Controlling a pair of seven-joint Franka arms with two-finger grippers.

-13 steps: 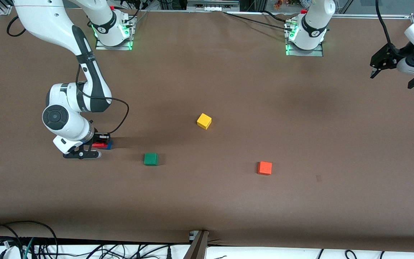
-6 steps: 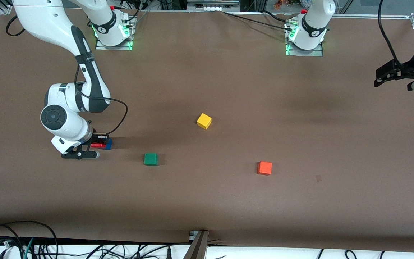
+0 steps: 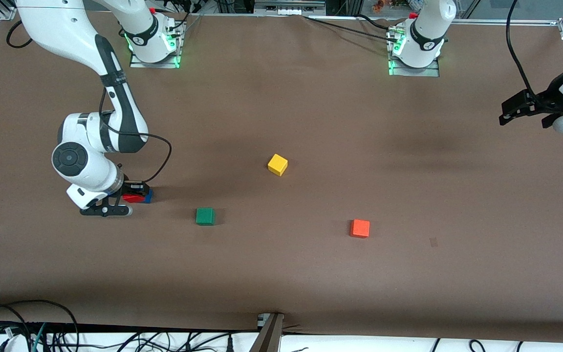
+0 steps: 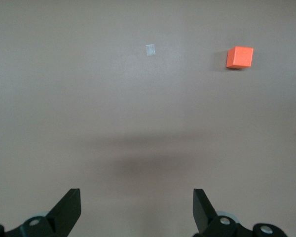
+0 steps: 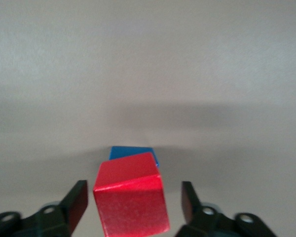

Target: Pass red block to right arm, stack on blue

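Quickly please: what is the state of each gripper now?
Left gripper: open, holding nothing, above bare table.
Right gripper: open around the small deep-red cube, which sits tilted on the small blue cube.

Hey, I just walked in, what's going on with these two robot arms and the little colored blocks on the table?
The right gripper is down at the right arm's end of the table with its fingers spread on either side of the red block, which sits on the blue block, turned a bit askew. There are gaps on both sides, so it appears released. The left gripper hangs open over bare table at the left arm's end, waiting. A green block, yellow block and orange block lie untouched.
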